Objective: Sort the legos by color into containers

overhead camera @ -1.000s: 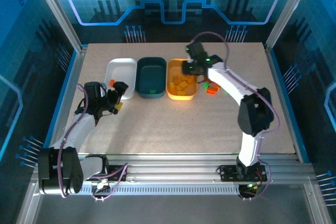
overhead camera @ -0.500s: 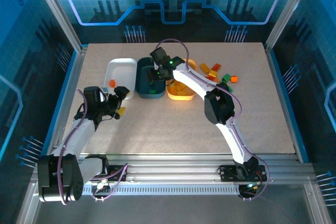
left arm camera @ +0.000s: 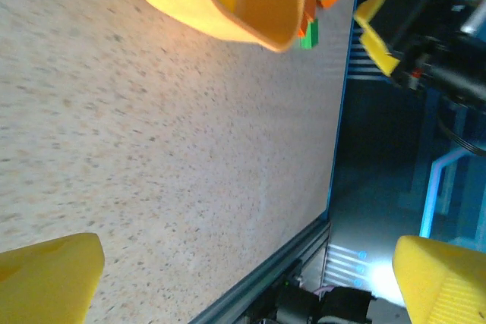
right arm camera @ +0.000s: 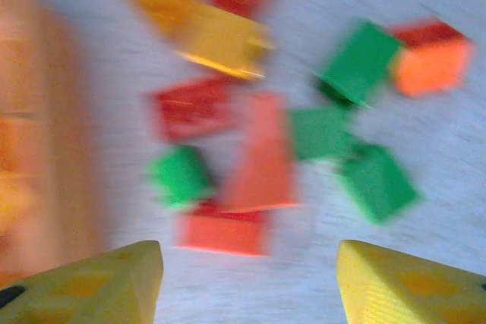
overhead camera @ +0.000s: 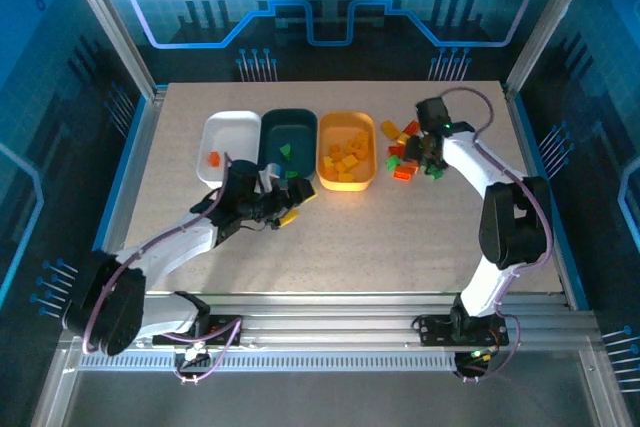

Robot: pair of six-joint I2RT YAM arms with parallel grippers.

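Observation:
Three containers stand in a row at the back: a white tub point(overhead camera: 232, 117) with one red-orange lego point(overhead camera: 213, 158), a dark teal tub point(overhead camera: 290, 115) with green legos point(overhead camera: 285, 151), and an orange tub point(overhead camera: 346, 117) point(left arm camera: 197, 13) with several yellow ones point(overhead camera: 345, 160). Loose red, green and yellow legos point(overhead camera: 405, 147) point(right arm camera: 262, 157) lie right of the orange tub. My right gripper point(overhead camera: 424, 159) point(right arm camera: 250, 278) hangs open just over this pile, nothing between its fingers. My left gripper point(overhead camera: 296, 201) point(left arm camera: 250, 278) stands wide open and empty over bare table in front of the teal tub.
Blue-lit enclosure walls and a metal frame point(overhead camera: 130, 162) ring the speckled table point(overhead camera: 380, 237). The table's right edge point(left arm camera: 334, 157) runs down the left wrist view. The right wrist view is motion-blurred.
My right arm swung from over the teal tub back right to the loose pile, its jaws opening. My left arm moved right, from beside the white tub to in front of the teal one.

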